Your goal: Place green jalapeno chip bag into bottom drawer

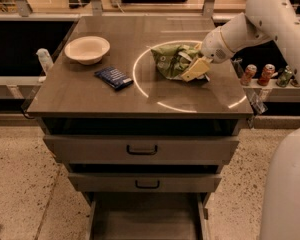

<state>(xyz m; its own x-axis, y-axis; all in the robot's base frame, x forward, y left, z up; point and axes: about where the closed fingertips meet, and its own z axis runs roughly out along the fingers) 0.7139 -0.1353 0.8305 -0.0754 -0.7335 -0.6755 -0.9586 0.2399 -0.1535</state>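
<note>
The brown tabletop (pixel 90 98) is a flat, slightly glossy slab and carries three things. A shallow cream bowl (pixel 87 49) stands upright near the back left corner. Just in front of it and to its right, apart from it, a small dark-blue packet (pixel 114 77) lies flat, set at a slant. The crumpled green jalapeno chip bag (pixel 170 60) sits right of centre, well apart from the packet. A thin pale ring (pixel 135 76) runs around the bag on the surface. The end effector (pixel 194 70) is at the bag's right edge, low over the tabletop.
</note>
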